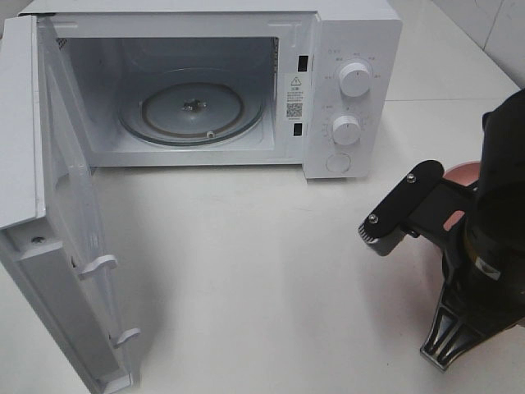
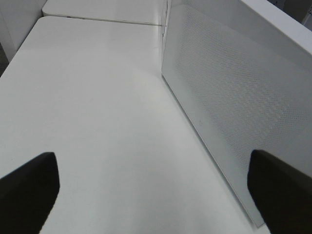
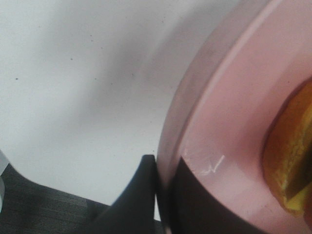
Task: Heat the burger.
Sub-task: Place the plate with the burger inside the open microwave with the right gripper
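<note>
Top cam: microwave [image 1: 361, 37] with its door [image 1: 70, 213] open; I see only a sliver of pink plate [image 1: 461, 174] under the right arm [image 1: 500, 222].
Left wrist: left gripper [image 2: 153, 195] released, bare table [image 2: 97, 97] between the jaws, door just outside one finger.
Right wrist: right gripper [image 3: 163, 170] clenched on the plate rim; burger [image 3: 292, 156] sits on the plate, just past the jaws.

high: down onto microwave [image 1: 213, 74] | left wrist — high beside its door [image 2: 234, 107] | right wrist — tight on plate [image 3: 229, 126]
</note>
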Controlling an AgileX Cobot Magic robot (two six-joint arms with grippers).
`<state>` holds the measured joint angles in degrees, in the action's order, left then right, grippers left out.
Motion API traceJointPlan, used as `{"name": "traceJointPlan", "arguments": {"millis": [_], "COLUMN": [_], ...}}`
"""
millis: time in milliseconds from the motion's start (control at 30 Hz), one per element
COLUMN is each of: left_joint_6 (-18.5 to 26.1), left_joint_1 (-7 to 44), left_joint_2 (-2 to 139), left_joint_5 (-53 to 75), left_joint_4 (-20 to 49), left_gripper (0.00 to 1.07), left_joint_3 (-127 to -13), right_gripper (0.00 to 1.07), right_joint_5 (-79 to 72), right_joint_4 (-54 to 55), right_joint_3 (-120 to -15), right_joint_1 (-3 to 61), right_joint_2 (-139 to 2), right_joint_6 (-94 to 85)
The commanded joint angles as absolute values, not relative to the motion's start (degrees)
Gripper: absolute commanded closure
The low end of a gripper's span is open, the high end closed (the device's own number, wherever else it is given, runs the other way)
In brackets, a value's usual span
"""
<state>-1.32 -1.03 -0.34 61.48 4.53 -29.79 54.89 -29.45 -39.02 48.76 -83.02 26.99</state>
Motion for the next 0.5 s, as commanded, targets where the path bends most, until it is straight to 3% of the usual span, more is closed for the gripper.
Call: {"name": "traceJointPlan", "arguments": {"millis": [33,500], "left_joint_6": [-1.3,-1.3], "left_joint_1": [-0.7,-0.7], "left_joint_2": [-1.3,-1.3], "left_joint_5": [61.4,61.4], "left_joint_4": [4.9,4.9], "left_gripper": [0.09,0.09], "left_joint_3": [-29.7,-29.7], "right_gripper": [1.07,1.07], "right_joint_5": [57.4,60.7], "right_joint_4": [-32.7,-35.9], "right_joint_3": [-38.9,-38.9], "right_joint_1": [51.1,60.5], "right_joint_2": [-82.7,-82.7], "right_joint_6": [26.9,28.3]}}
